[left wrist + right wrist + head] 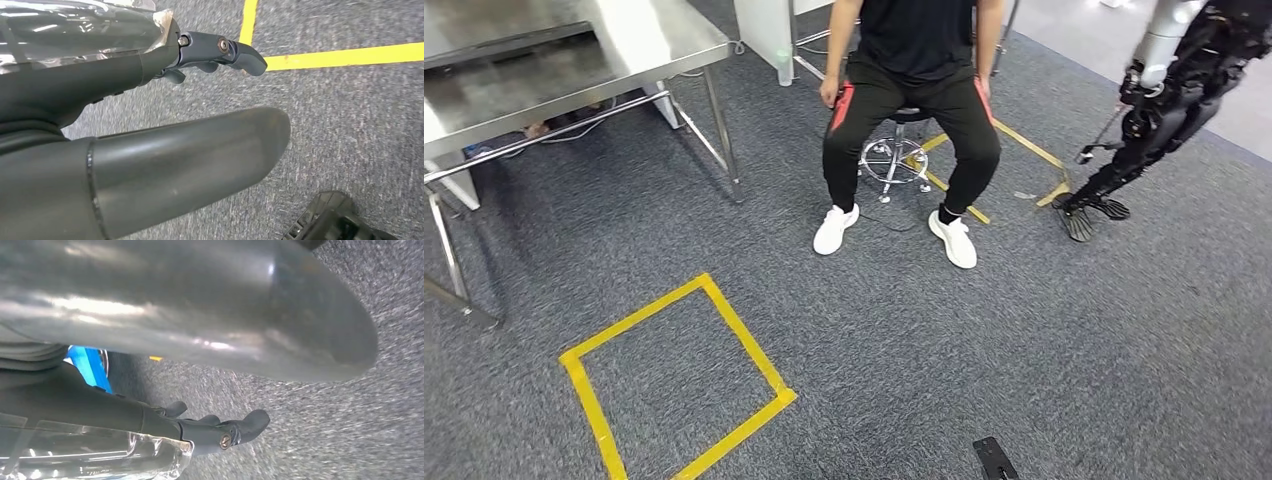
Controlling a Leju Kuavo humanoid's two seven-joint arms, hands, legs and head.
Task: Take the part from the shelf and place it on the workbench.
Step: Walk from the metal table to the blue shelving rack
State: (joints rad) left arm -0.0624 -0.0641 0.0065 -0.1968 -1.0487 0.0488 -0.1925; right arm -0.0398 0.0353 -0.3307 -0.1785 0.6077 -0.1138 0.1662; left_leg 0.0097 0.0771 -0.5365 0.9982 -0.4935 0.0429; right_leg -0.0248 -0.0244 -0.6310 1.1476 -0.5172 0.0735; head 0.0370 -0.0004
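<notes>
The part: its whereabouts cannot be told from any of these views.

Head view: a steel workbench (629, 45) stands at the upper left on grey carpet (1024, 330). A person (914, 90) in black clothes and white shoes sits on a wheeled stool (894, 158) near the middle. A square of yellow tape (679, 385) is marked out on the carpet in front of the person, towards the left. A second, dark humanoid robot (1169, 95) stands at the upper right, its feet on the carpet beside another strip of yellow tape.

Left wrist view: the left hand (100, 75) hangs above the carpet with nothing in it, its dark fingers (225, 50) stretched out and well apart from the thick grey thumb (200, 155). Yellow tape lines cross the carpet beyond the fingers.

Right wrist view: the right hand (100, 415) likewise holds nothing, fingers (235, 427) extended and set apart from the thumb (225, 315). A blue shape (87, 367) shows past the palm; what it is cannot be told.
</notes>
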